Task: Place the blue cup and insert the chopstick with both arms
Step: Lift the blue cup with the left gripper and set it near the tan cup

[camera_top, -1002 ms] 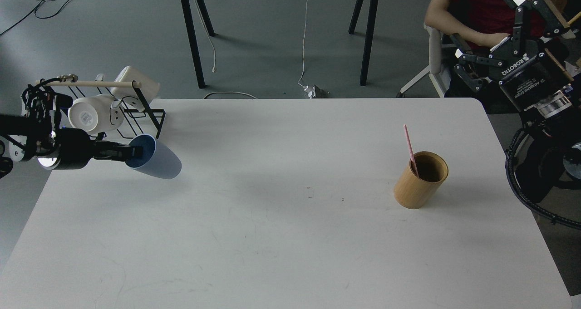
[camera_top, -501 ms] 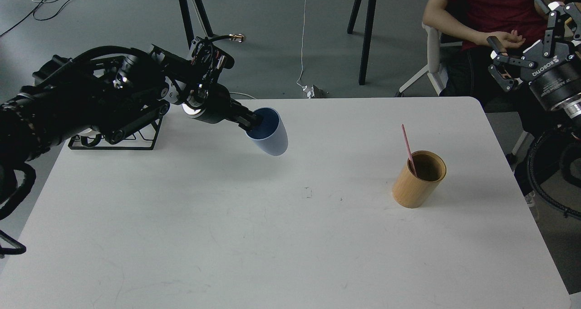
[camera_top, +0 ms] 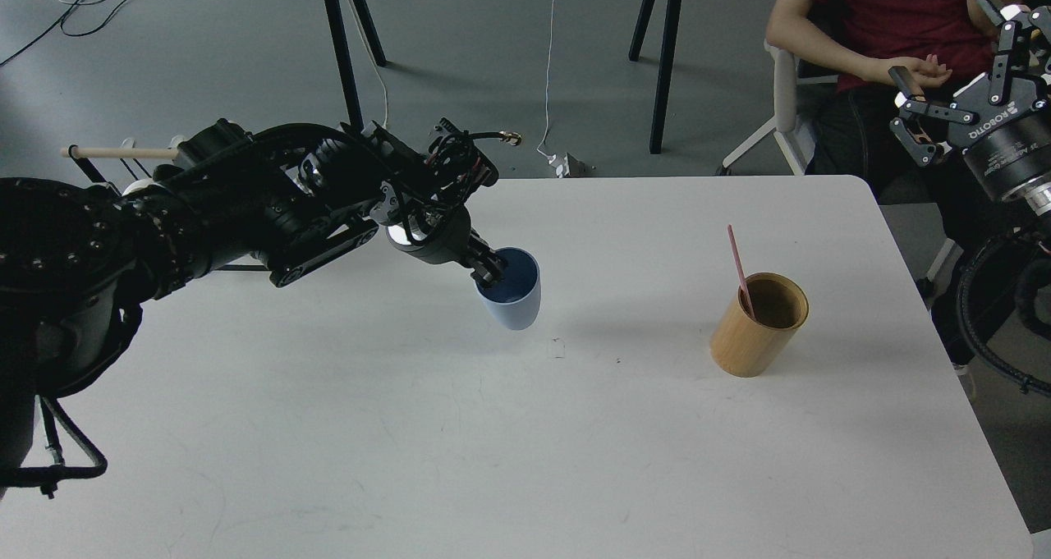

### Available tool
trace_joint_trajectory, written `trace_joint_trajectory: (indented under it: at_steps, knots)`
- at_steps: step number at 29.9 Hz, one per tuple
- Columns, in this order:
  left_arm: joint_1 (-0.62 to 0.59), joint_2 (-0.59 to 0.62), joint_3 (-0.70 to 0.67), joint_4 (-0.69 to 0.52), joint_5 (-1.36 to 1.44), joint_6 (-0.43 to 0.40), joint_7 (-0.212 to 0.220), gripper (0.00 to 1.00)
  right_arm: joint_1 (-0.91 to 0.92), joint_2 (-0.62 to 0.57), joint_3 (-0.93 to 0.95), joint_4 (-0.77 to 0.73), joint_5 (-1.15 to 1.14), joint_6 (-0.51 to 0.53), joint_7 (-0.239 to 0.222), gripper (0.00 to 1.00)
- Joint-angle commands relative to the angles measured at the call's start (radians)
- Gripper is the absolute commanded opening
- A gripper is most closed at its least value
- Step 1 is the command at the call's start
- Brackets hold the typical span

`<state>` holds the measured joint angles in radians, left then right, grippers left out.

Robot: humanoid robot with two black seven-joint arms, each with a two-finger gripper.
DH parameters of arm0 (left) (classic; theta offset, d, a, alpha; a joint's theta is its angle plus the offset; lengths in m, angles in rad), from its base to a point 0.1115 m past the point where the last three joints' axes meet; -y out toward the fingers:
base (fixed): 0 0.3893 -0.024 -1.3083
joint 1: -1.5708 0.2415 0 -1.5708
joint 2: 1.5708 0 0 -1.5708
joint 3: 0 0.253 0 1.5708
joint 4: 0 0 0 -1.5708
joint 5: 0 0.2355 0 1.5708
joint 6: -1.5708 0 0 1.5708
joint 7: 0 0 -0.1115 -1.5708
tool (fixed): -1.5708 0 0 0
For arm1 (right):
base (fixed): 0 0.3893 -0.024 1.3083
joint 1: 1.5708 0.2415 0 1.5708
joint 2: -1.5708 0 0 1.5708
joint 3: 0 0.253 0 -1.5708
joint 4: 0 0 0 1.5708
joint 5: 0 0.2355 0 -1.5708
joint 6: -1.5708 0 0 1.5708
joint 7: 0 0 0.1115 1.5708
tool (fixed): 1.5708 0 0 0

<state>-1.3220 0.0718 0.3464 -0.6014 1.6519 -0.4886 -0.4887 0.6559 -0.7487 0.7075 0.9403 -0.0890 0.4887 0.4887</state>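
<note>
My left gripper (camera_top: 490, 272) is shut on the rim of the blue cup (camera_top: 513, 298), one finger inside it. The cup is nearly upright near the middle of the white table (camera_top: 410, 428), low over it or touching; I cannot tell which. The pink chopstick (camera_top: 738, 270) leans in the tan wooden cylinder (camera_top: 757, 327) at the right. My right gripper (camera_top: 956, 58) is open and empty, raised beyond the table's right edge.
A person in a red shirt (camera_top: 887, 1) sits behind the right corner. The rack's pale dowel (camera_top: 115, 152) shows at the far left behind my left arm. Black table legs (camera_top: 665, 58) stand on the floor behind.
My left arm has carried the blue cup rightward and down towards the table's middle, turning it from tilted to nearly upright. The right gripper has moved a little to the right.
</note>
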Motion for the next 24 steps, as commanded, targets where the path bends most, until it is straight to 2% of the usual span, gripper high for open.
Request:
trace_joint_trajectory:
  at_steps: [1,16,24]
  knots:
    - [0.003,-0.018,0.002,0.002,0.0,0.0,0.0,0.04,0.001,0.0,0.0,0.0,0.0,0.0,0.0,0.95]
    - [0.015,-0.072,0.051,0.058,0.003,0.0,0.0,0.07,-0.001,-0.001,-0.002,0.0,0.0,0.0,0.0,0.95]
    - [0.015,-0.072,0.049,0.058,-0.003,0.0,0.0,0.19,-0.002,0.0,-0.003,0.002,0.0,0.0,0.0,0.95]
